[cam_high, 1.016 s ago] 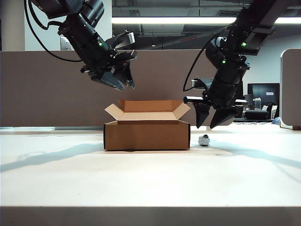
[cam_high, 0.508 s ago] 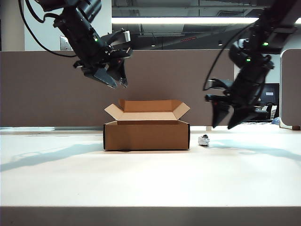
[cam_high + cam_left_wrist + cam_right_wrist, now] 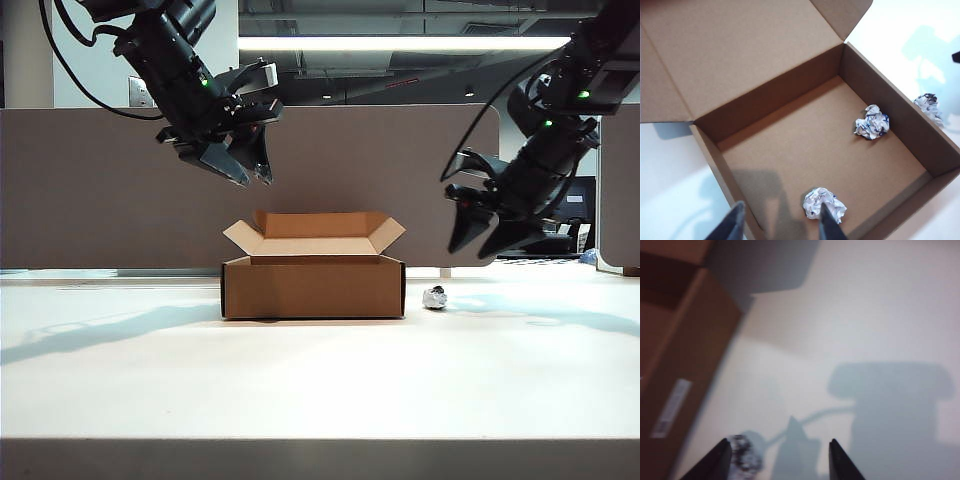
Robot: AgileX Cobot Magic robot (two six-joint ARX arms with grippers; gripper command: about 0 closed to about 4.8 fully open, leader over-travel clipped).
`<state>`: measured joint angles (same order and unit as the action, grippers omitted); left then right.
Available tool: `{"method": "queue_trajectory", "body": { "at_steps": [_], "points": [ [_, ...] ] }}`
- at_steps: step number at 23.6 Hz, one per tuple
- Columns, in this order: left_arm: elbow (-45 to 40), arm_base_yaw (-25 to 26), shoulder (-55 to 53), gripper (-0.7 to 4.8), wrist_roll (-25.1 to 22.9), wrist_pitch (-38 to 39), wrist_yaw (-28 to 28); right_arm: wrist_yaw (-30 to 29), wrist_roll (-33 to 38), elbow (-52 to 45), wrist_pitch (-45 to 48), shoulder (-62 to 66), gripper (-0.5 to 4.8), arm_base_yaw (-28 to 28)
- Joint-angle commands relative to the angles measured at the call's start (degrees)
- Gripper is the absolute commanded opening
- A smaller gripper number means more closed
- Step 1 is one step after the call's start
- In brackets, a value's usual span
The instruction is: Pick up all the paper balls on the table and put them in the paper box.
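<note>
On the table [image 3: 320, 380] stood the paper box [image 3: 312, 286], flaps spread, holding two paper balls [image 3: 871, 122]; a third ball [image 3: 434, 297] lay just beside its right wall. Above, the left gripper [image 3: 232, 165] and right gripper [image 3: 480, 238] hung parted, empty.

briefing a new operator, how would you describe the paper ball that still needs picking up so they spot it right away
Find the brown paper box in the middle of the white table. On the table just outside its right wall lies a small crumpled paper ball. Unlike the two balls already inside the box, it lies outside on the tabletop.
</note>
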<state>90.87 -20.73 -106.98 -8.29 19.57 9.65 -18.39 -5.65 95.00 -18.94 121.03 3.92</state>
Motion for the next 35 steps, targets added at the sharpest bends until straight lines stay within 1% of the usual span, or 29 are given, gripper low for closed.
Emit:
{"method": "queue_trajectory", "body": {
  "at_steps": [1,3,7,11,17,20,28,31,33,35],
  "points": [
    [0.37,-0.02,0.37,1.84,-0.26,0.04,0.0,-4.26,0.04,0.33,1.79,0.22,2.7,0.2],
    [0.37,-0.02,0.37,1.84,-0.26,0.35,-0.02,-5.79,-0.59,0.33,2.32,1.16,2.69,0.2],
    [0.37,-0.02,0.37,1.84,-0.26,1.49,-0.02,-6.45,-1.03,0.33,1.11,3.13,2.69,0.2],
    [0.35,-0.02,0.35,1.84,-0.26,1.77,-0.02,-9.79,-0.68,0.33,1.6,3.39,2.62,0.42],
    [0.35,-0.02,0.37,1.84,-0.28,1.86,-0.02,-11.37,-0.85,0.48,1.16,3.39,2.61,0.52],
    [0.35,-0.02,0.37,1.84,-0.28,2.12,-0.02,-11.06,-1.05,2.43,-2.34,3.76,2.61,0.55],
    [0.35,-0.02,0.37,1.84,-0.33,3.1,-0.63,-12.5,-1.03,8.11,-10.82,6.36,2.6,0.5],
    [0.35,-0.02,0.37,1.83,-1.53,3.56,-1.07,-12.59,-0.81,11.52,-14.86,8.2,2.59,0.48],
    [0.35,-0.02,0.37,1.83,-2.27,4.0,-1.09,-12.52,-0.81,13.51,-16.7,9.33,2.38,0.48],
    [0.35,-0.02,0.37,1.84,-2.25,4.13,-1.09,-12.63,-0.79,13.9,-17.49,9.49,2.38,0.48]
  ]
}}
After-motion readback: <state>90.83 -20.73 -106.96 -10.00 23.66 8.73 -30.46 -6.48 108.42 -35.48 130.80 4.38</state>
